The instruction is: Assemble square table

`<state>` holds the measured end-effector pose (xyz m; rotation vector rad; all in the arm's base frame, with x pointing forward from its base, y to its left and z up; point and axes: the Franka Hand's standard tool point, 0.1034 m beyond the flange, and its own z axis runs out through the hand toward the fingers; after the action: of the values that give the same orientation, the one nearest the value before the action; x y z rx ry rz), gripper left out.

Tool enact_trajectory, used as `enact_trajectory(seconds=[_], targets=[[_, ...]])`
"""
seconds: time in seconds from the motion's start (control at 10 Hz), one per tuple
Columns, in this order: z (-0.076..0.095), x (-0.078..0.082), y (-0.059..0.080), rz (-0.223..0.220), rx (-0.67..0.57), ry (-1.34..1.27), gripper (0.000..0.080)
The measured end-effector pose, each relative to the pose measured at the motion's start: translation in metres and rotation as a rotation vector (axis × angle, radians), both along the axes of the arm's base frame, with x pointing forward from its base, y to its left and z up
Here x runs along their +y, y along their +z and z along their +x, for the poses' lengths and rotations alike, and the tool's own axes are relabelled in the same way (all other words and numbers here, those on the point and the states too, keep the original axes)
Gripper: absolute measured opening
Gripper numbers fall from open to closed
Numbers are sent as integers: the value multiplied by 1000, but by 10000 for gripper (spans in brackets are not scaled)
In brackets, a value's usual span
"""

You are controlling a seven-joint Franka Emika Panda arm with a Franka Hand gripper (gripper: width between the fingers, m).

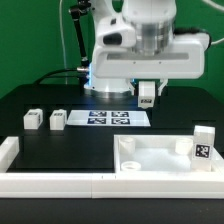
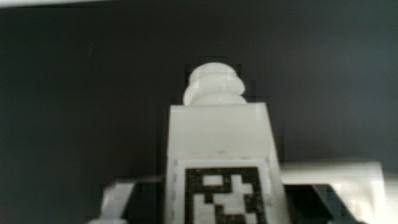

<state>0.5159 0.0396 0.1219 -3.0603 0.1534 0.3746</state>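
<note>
Only labels showing are black-and-white square tags: on the marker board [image 1: 105, 118], the held leg [image 2: 222, 150], the two loose legs, and the standing leg [image 1: 203, 146] sitting in the tabletop [image 1: 150, 160] corner on the exterior view's right. Arm is pointing down at a tilt behind the tabletop, with the claw [image 1: 147, 93] pinching the held leg over the desk [image 1: 60, 150]. Near loose leg [image 1: 58, 120] and far loose leg [image 1: 33, 119] are sitting well apart from the tabletop, toward the exterior view's left.

In the wrist view the held leg [image 2: 221, 125] is blurred, and its tag [image 2: 221, 195] runs off the frame (as do the fingers [image 2: 128, 198]). The exterior view crops the arm [image 1: 140, 25]; marker board [image 1: 110, 119] tags are unreadably small.
</note>
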Motion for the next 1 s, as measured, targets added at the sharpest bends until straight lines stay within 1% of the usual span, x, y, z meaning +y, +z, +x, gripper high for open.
enact_trajectory(seconds=[0.1, 0.2, 0.3, 0.4, 0.5, 0.6, 0.7, 0.8, 0.9, 1.0], targets=[[29, -6, 11, -12, -144, -4, 284], [45, -10, 22, -31, -219, 20, 284], [51, -10, 35, -30, -254, 20, 284], [56, -10, 34, -38, -354, 18, 284], [53, -10, 29, -43, -389, 19, 284], [59, -10, 30, -51, -472, 18, 284], [60, -11, 29, -63, -565, 19, 284], [59, -15, 22, -70, -590, 38, 284], [69, -26, 7, -82, -593, 53, 284], [93, -36, 3, -85, -611, 64, 284]])
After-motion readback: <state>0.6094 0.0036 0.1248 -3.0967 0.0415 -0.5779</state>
